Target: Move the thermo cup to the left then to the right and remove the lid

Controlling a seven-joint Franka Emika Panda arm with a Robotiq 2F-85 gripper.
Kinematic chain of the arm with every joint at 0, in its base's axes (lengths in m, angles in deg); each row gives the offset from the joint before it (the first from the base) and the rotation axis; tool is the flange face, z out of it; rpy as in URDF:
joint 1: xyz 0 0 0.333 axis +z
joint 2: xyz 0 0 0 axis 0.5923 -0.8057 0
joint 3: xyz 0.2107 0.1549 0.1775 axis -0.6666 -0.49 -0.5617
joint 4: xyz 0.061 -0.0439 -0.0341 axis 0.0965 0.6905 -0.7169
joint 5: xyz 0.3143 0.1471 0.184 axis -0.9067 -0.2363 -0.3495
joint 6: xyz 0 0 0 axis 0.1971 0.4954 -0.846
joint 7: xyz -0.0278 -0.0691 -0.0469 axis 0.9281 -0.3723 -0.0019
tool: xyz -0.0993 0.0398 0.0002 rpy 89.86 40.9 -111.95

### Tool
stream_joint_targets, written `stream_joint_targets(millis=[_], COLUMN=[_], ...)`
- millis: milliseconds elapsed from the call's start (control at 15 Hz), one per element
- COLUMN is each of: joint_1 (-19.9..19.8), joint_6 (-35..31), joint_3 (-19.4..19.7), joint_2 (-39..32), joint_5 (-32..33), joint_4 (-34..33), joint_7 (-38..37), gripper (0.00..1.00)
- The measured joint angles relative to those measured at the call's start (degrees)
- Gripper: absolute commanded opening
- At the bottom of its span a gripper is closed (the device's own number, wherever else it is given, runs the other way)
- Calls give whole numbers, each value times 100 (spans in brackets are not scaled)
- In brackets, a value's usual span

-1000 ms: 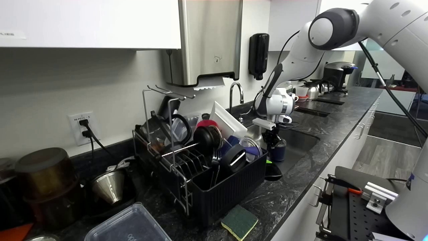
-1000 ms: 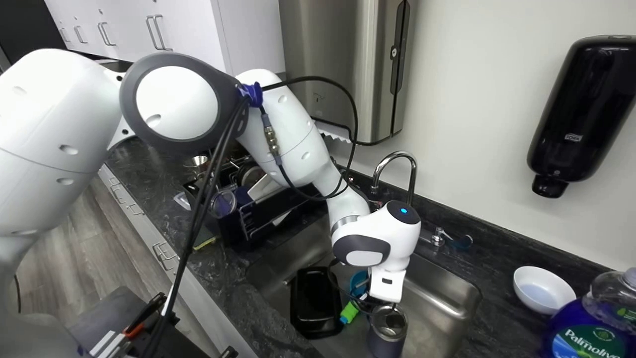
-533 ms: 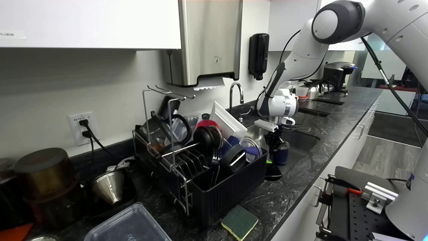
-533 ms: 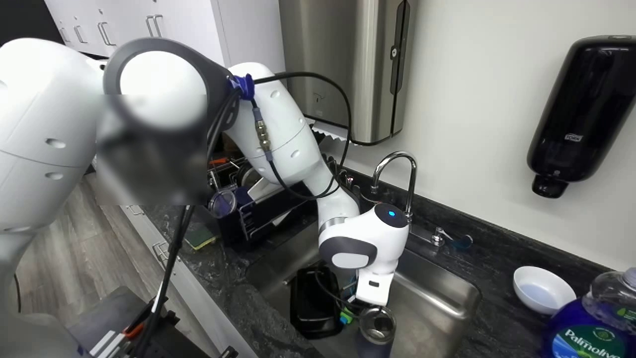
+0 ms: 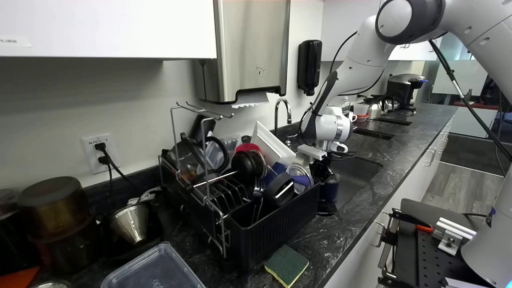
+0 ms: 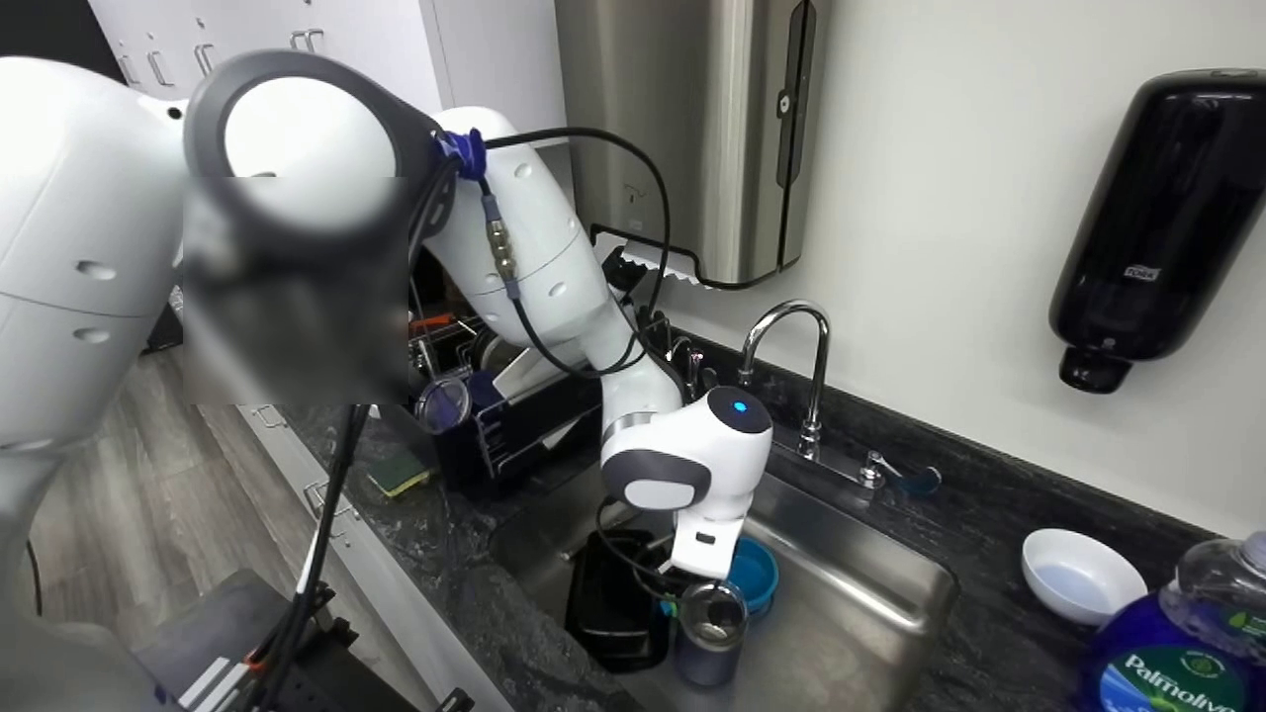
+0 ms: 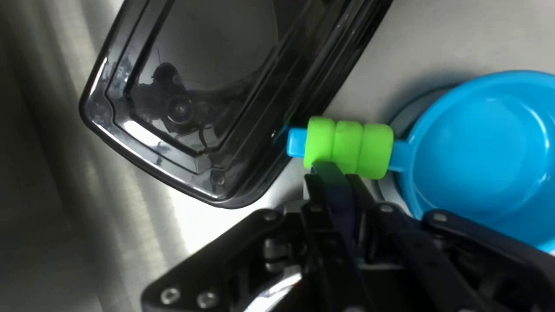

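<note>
The thermo cup (image 5: 329, 191) is small, dark navy and cylindrical, with a greyish clear-looking top (image 6: 714, 615). It is upright in or just above the steel sink (image 6: 870, 593); I cannot tell whether its base touches. In the wrist view a dark navy curved strip, seemingly the cup's handle (image 7: 333, 173), runs between my fingers. My gripper (image 7: 334, 184) is shut on this handle. The cup body is mostly hidden under the gripper there. In an exterior view the gripper (image 5: 321, 170) is beside the cup; in the other view angle the white wrist hides most of it.
A black tray (image 7: 208, 99) and a blue cup (image 7: 481, 147) with a green grip (image 7: 347, 145) lie in the sink close to the fingers. The black dish rack (image 5: 276, 228) stands beside the sink. A faucet (image 6: 819, 376), white bowl (image 6: 1083, 578) and soap bottle (image 6: 1177, 643) stand around it.
The gripper and the thermo cup have moved together toward the dish rack and black tray. More of the blue cup now shows in an exterior view. The grip on the cup looks unchanged.
</note>
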Motion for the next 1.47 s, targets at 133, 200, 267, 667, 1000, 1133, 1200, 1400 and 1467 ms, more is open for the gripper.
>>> stream_joint_targets(millis=[133,200,267,667,1000,1133,1200,1400,1467], joint_1=[80,109,137,331,388,396,397,398,399], joint_6=[-32,-49,-73,-282,-403,-419,-421,-438,-447], joint_3=[-1,0,9,136,160,160,160,160,160], joint_2=[1,0,0,-1,-2,-2,0,5,10], joint_5=[-50,-52,-52,-49,-49,-49,-49,-49,-49], joint_4=[27,45,63,197,254,262,262,262,262], joint_7=[-5,-16,-27,-50,-55,-56,-56,-56,-56], gripper=[4,4,4,4,42,49,57,77,84])
